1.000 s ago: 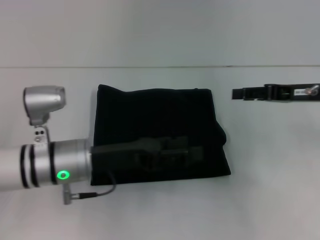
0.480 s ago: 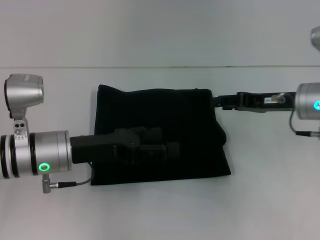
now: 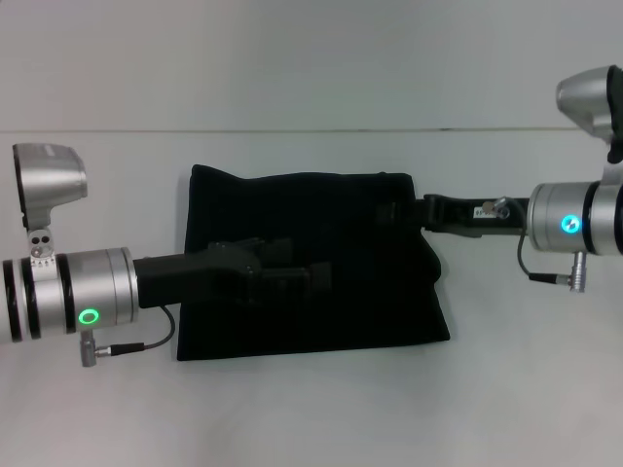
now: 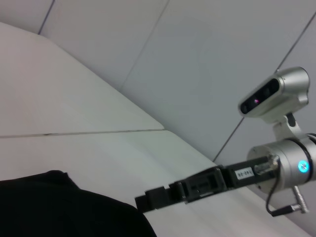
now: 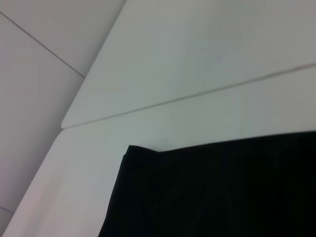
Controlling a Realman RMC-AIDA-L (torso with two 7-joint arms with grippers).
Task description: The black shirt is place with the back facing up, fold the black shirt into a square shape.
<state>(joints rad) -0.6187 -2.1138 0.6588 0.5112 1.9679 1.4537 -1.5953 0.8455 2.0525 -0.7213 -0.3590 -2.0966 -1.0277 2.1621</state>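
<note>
The black shirt (image 3: 307,229) lies folded into a rough rectangle in the middle of the white table (image 3: 311,418). My left arm reaches in from the left, and its left gripper (image 3: 313,276) hovers over the shirt's middle, dark against the dark cloth. From the right comes my right arm, with the right gripper (image 3: 401,209) at the shirt's far right edge. The left wrist view shows the shirt's corner (image 4: 59,210) and the right gripper (image 4: 150,200) just beside it. The shirt's far left corner (image 5: 212,192) fills the lower part of the right wrist view.
A seam line (image 3: 292,130) runs across the table behind the shirt. Bare white tabletop surrounds the shirt on all sides. The wall panels (image 4: 207,59) rise beyond the table's far edge.
The left arm has pulled back to the left across the shirt. The right arm has come in from the right, up to the shirt's far right edge. The shirt has kept its shape.
</note>
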